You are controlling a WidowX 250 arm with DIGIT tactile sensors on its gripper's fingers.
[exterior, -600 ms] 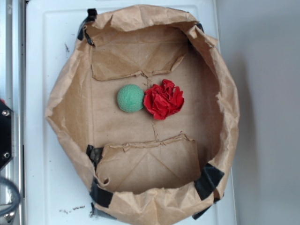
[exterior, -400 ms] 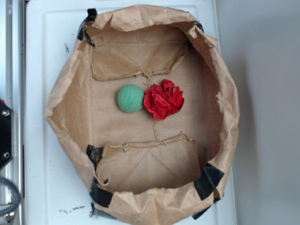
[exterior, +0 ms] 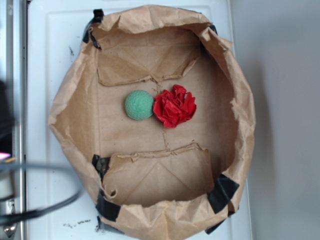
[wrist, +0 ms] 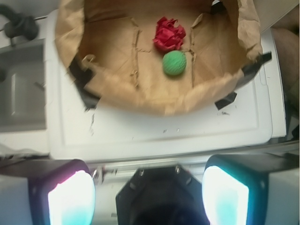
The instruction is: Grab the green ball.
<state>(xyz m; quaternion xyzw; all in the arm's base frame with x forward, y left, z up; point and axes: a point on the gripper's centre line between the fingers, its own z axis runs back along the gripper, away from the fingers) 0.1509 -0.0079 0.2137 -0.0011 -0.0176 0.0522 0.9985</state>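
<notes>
You see the gripper (wrist: pixel 149 197) at the bottom of the wrist view with its two fingers (wrist: pixel 70 199) spread wide apart, holding nothing and touching nothing. Both pads glow pale with pinkish edges, and between them shows a dark bracket on the frame below. They hang outside the brown paper bag (exterior: pixel 75 95), over the edge of the white tray (wrist: pixel 154 136) that carries it.

The green ball (exterior: pixel 139 105) lies on the bag's flat floor, near the middle, with the red paper wad (exterior: pixel 174 106) touching it on one side. In the wrist view the green ball (wrist: pixel 174 63) is the nearer of the two, the red wad (wrist: pixel 169 35) just beyond it.

The bag's crumpled walls stand up all round, with black tape (exterior: pixel 222 192) at the corners. The walls to either side of the fingers fold inward as flaps. Bare paper floor is open around the ball on every side but the wad's.

In the exterior view a blurred dark shape and cable (exterior: pixel 40 200) cross the lower left corner, outside the bag.
</notes>
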